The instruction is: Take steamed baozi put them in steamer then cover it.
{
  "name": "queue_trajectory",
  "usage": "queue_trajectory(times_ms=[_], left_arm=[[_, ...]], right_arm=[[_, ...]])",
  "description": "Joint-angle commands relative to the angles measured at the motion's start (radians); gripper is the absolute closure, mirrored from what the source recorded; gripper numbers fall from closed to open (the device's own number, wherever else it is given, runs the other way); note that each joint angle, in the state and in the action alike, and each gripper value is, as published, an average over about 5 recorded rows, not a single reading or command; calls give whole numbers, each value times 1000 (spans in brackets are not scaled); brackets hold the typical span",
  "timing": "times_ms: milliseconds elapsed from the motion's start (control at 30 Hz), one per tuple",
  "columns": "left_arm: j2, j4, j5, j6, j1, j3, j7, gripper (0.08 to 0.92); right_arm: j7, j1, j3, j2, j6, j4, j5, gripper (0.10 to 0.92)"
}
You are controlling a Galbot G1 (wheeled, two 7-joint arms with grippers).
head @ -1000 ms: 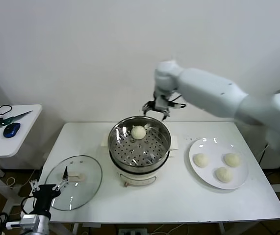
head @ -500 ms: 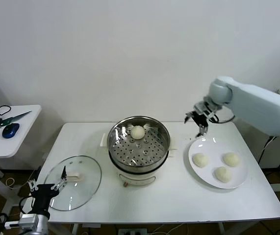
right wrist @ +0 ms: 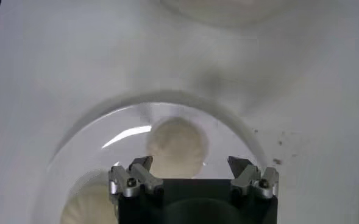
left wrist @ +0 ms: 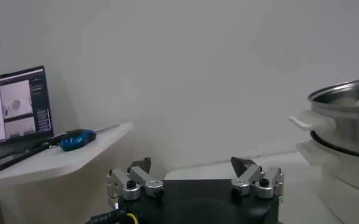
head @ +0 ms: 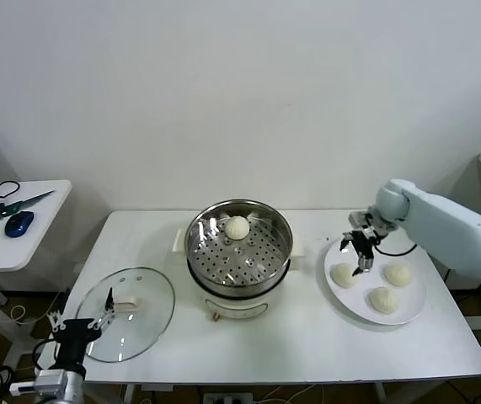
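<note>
Head view showed the right gripper (head: 360, 252) open, hanging over the left bun (head: 344, 274) of three on the white plate (head: 412, 310) at the table's right. One bun (head: 237, 227) sat at the far side of the steamer (head: 239, 252) in the middle. The glass lid (head: 127, 313) lay flat at the near left, with the left gripper (head: 78, 321) open at its near edge.

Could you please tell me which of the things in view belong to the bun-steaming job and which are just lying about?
Belonging to the job:
- baozi in the steamer
- three baozi on the white plate
- steamer
- glass cover
- open right gripper above the plate
- open left gripper, idle beside the cover

Lying about:
- scissors
- blue mouse
- laptop
</note>
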Motion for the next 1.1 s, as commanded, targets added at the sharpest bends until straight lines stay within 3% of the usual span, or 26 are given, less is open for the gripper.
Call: queue_trajectory(times_ms=[33,600,867,1100], left_arm=[[-5,8,11,1,-3,6,1,177],[-8,10,23,-2,2,12,1,177],[-8,7,23,-4,7,12,1,177],[-8,4,23,-7,12,13,1,177]], right_arm=[[-2,-93,68,15,-19,-74,-22,203],[-5,-92,123,85,1,-152,-37,208],[-12,-85,118,81,5,-148,-33,308],[-12,-51,92,62,4,-114,14,322]])
